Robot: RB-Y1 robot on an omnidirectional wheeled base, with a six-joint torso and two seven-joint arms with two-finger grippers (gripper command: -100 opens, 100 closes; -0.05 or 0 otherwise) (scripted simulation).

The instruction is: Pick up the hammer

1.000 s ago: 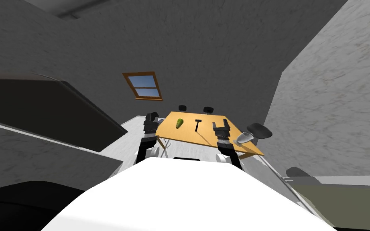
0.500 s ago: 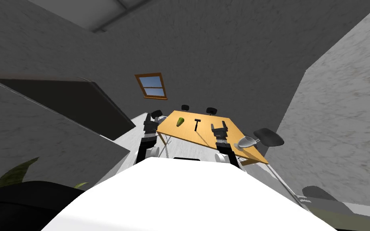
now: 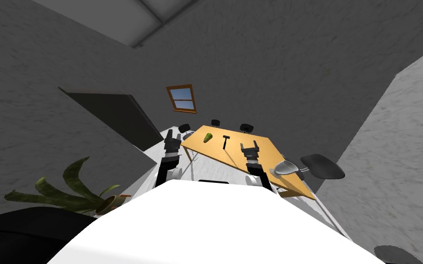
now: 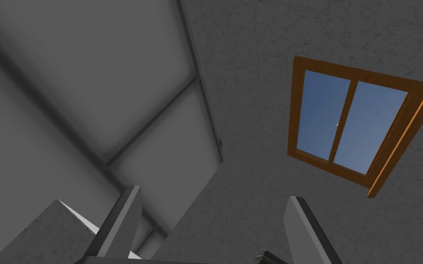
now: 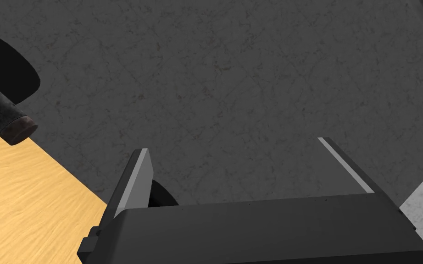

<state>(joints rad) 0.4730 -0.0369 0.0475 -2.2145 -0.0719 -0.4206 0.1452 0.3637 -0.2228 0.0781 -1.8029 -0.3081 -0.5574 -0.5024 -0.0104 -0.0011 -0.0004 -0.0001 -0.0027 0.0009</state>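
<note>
The hammer lies mid-table, with its handle toward the table's near edge. The right gripper, fingers wide apart, is over the table and nearer, with the hammer ahead-left. The left gripper, also wide, is beyond the table's left edge.

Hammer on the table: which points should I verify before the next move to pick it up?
1. Hammer lies free on the table: ok.
2. Green thing lies apart from the hammer: ok.
3. Right pincer is open: ok.
4. Right pincer is over the hammer: not ok, it hangs nearer me, to the hammer's right.
5. Left pincer is open, left of the table: ok.
6. Fingers line up across the handle: cannot tell.
</note>
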